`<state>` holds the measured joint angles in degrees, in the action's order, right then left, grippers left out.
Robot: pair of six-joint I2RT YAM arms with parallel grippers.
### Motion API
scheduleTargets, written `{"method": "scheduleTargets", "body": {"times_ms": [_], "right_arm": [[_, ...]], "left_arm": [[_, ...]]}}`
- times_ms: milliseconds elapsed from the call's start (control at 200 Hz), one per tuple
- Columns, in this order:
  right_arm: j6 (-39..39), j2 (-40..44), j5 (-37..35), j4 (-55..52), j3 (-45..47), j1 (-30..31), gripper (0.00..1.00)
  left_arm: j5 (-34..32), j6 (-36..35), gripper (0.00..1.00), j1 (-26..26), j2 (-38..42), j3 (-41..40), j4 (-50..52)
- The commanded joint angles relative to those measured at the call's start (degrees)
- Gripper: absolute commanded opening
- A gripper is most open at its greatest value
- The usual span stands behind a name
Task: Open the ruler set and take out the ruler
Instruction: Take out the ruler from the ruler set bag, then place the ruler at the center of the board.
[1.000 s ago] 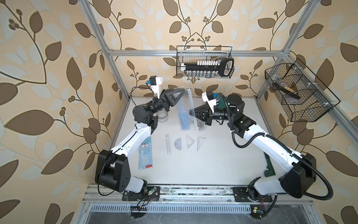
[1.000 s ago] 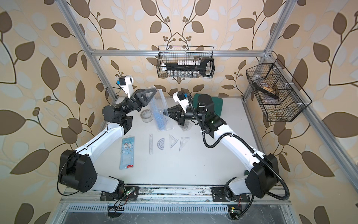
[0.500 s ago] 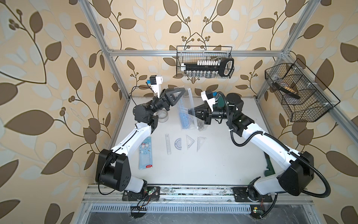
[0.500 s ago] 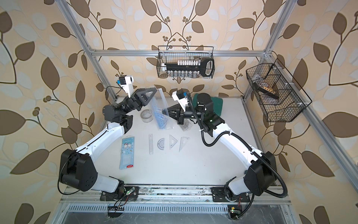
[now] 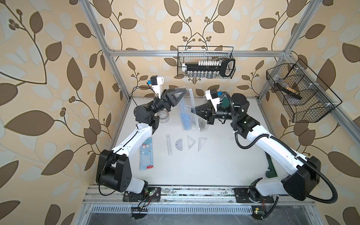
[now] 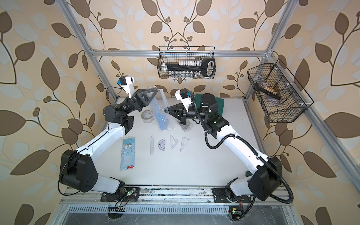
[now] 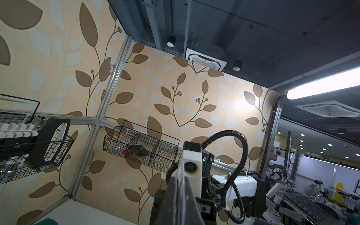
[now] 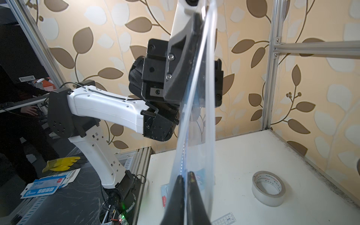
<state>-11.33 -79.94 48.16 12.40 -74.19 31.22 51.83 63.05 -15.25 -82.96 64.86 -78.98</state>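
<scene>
**Ruler set pouch (image 5: 187,109) hung between two arms**
Left gripper (image 5: 182,94) clamps its top above the table (image 5: 224,155); right gripper (image 5: 192,110) reaches in at the open side and pinches a thin thing (probably to draw it out), blue ruler (image 5: 185,121) inside.

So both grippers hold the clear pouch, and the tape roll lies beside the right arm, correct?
No: the tape roll lies beside the left arm, as both top views show. Only the left gripper holds the clear pouch; the right gripper holds a thin thing inside it.
</scene>
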Motion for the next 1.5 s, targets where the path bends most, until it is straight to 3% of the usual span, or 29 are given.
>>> {"method": "scheduleTargets", "body": {"times_ms": [0, 1140, 1499], "right_arm": [[1.05, 2.33, -2.01, 0.26, -0.52, -0.11, 0.0], [-3.17, 12.54, -11.09, 7.54, 5.31, -6.02, 0.0], [1.09, 19.21, -14.63, -1.75, 5.43, -11.01, 0.0]], "left_arm": [[-1.56, -0.64, 0.0, -0.58, 1.09, 1.51, -3.04], [-2.31, -1.96, 0.0, -0.49, 2.88, -0.4, -3.07], [-2.27, -3.1, 0.0, -0.17, 3.35, -1.05, -1.74]]}}
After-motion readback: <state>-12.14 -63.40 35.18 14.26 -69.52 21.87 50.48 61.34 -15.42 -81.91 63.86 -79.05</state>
